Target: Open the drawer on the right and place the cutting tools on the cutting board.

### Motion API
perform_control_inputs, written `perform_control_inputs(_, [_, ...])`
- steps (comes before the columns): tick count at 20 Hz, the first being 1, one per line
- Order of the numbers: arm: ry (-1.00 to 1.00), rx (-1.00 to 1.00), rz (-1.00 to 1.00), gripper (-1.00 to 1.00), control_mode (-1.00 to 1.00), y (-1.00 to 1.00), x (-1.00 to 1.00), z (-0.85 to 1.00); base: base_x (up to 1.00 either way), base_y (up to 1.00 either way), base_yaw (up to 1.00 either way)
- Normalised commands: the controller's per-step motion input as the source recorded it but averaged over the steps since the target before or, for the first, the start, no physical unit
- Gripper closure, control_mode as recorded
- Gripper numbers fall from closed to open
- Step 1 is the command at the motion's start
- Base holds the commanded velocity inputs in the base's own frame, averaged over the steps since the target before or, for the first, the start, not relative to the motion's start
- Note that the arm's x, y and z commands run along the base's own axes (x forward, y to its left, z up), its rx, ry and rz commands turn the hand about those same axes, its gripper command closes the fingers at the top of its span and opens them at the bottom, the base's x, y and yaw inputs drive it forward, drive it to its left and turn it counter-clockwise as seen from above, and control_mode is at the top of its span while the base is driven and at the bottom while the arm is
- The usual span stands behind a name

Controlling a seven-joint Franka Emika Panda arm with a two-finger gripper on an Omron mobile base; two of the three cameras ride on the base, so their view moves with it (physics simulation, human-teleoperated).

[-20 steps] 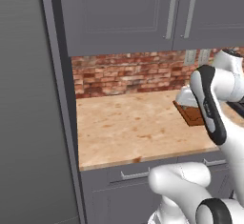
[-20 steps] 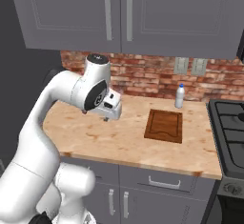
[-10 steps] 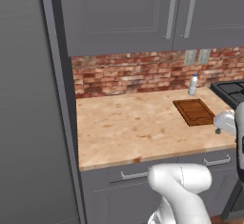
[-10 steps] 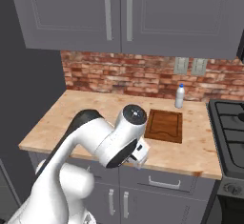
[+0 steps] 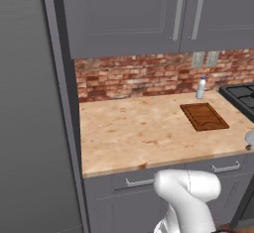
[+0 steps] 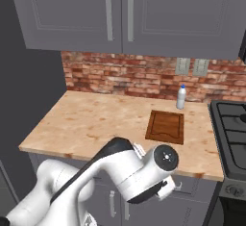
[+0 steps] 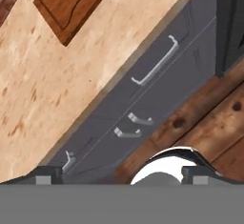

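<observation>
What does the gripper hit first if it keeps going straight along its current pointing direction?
Probably the grey cabinet front, near the drawer with its silver bar handle, just below the countertop edge. Depth is unclear, and nothing nearer shows in the hand view.

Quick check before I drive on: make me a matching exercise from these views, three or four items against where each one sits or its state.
Items:
1. cutting board
2. bottle
3. drawer
4. stove

Places or states:
A. shut, below the counter edge
B. at the counter's right end
C. upright by the brick wall
D. flat on the countertop, nothing on it

Pairs: 1-D, 2-C, 3-A, 4-B
</observation>
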Motion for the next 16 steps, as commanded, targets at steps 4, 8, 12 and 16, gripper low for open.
perform_control_inputs(4, [0.00, 0.16, -0.16, -1.00, -1.00, -0.48, -0.14, -0.31, 0.00, 0.00, 0.00])
perform_control_inputs(8, [-0.05, 0.21, -0.17, -1.00, -1.00, -0.24, -0.01, -0.48, 0.00, 0.00, 0.00])
perform_control_inputs(12, [-0.20, 0.22, -0.17, -1.00, -1.00, -0.13, 0.00, -0.64, 0.00, 0.00, 0.00])
perform_control_inputs(16, [-0.18, 0.31, -0.19, -1.00, -1.00, -0.17, 0.00, -0.64, 0.00, 0.00, 0.00])
